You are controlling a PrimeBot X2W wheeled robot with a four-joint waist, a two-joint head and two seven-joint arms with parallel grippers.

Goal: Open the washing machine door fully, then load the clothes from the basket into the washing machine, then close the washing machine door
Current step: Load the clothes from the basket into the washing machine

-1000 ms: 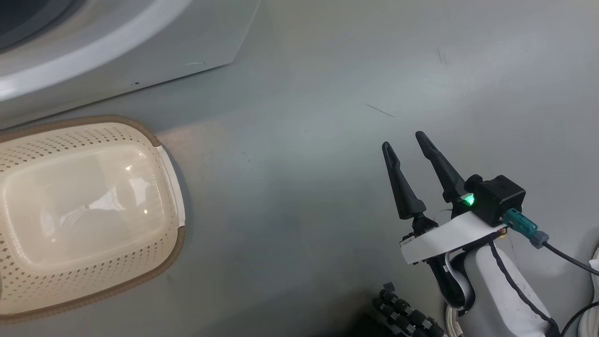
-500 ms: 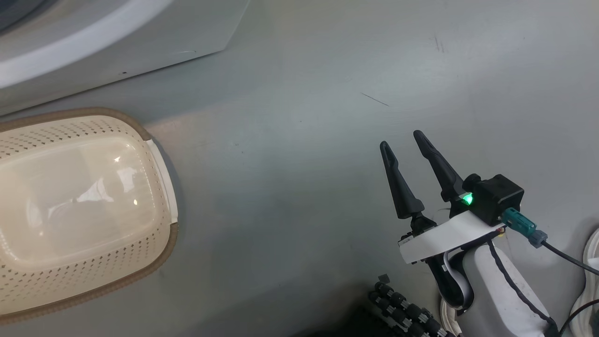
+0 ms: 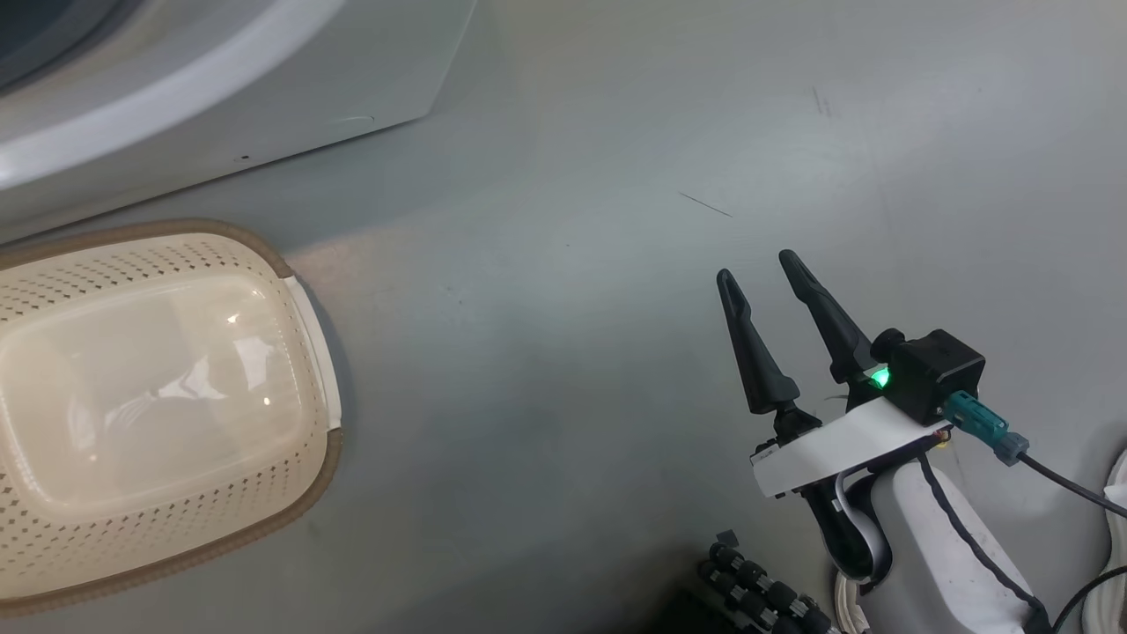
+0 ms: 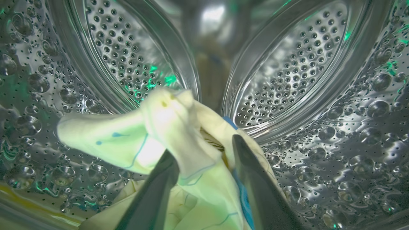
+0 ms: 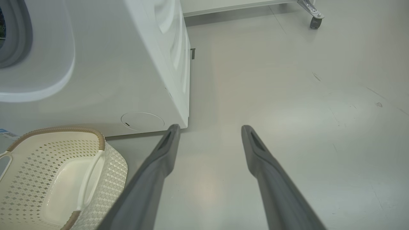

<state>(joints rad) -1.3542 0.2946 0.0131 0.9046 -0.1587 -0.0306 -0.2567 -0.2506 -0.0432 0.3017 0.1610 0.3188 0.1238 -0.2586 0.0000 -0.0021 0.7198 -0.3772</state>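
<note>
A small blue label (image 5: 6,133) sits at the left edge of the right wrist view, just above the basket's rim; its print is too small to read. Low on the front of the washing machine (image 5: 111,80), a round cover (image 5: 142,120) with a short slot carries no legible marking.

The clothes (image 4: 105,140) lie inside the steel drum (image 4: 287,64), in the lower middle of the left wrist view. They are pale cream-yellow cloth with thin blue line drawings and a bright blue band at the right-hand fold. One bunched fold sticks out to the left. The drum wall around them is dotted with holes and round bumps and picks up green glints.

The left gripper (image 4: 204,148) rises from the bottom edge with its two dark fingers spread. The cloth sits loose between them and against the left one, not pinched.

In the head view the right gripper (image 3: 757,267) is at the lower right above the grey floor (image 3: 572,352). Its fingers are parted and hold nothing, and a green light (image 3: 880,379) glows on the wrist. The basket (image 3: 333,449) stands at the lower left, close to the white washing machine (image 3: 264,106) in the upper left. It is cream with perforated sides, a brown rim and a glossy bottom that catches the light.
</note>
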